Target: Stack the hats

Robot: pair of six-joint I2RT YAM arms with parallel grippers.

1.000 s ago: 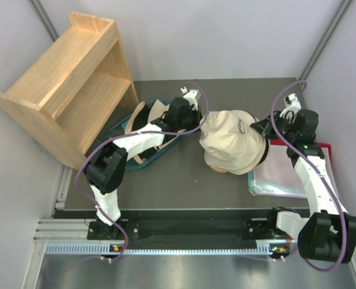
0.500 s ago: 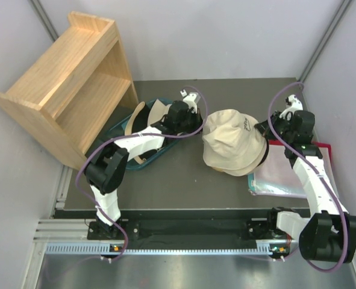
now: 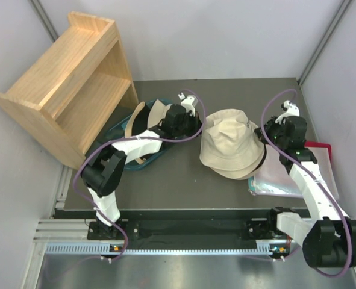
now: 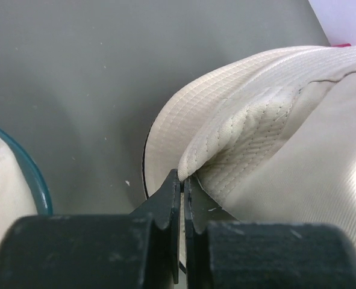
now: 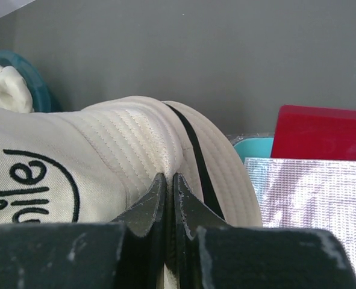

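Note:
A cream bucket hat (image 3: 229, 147) with a black logo hangs stretched between my two grippers over the middle of the table. My left gripper (image 3: 200, 127) is shut on its left brim; in the left wrist view the gripper (image 4: 182, 178) pinches the brim edge of the hat (image 4: 274, 132). My right gripper (image 3: 264, 136) is shut on its right side; in the right wrist view it (image 5: 168, 178) pinches a fold of the hat (image 5: 75, 150). A second brim with black lining (image 3: 251, 171) shows underneath. More cream hats (image 3: 155, 114) lie in the teal tub (image 3: 120, 127). The wooden stand is hidden.
A wooden shelf unit (image 3: 69, 84) lies tilted at the back left. A clear pouch (image 3: 286, 177) with a red item (image 3: 323, 150) lies at the right. The tub rim shows in the left wrist view (image 4: 30, 174).
The held hat has come down and spread wider, covering the brown stand that showed below it before. Both grippers kept their hold; the right one moved down slightly.

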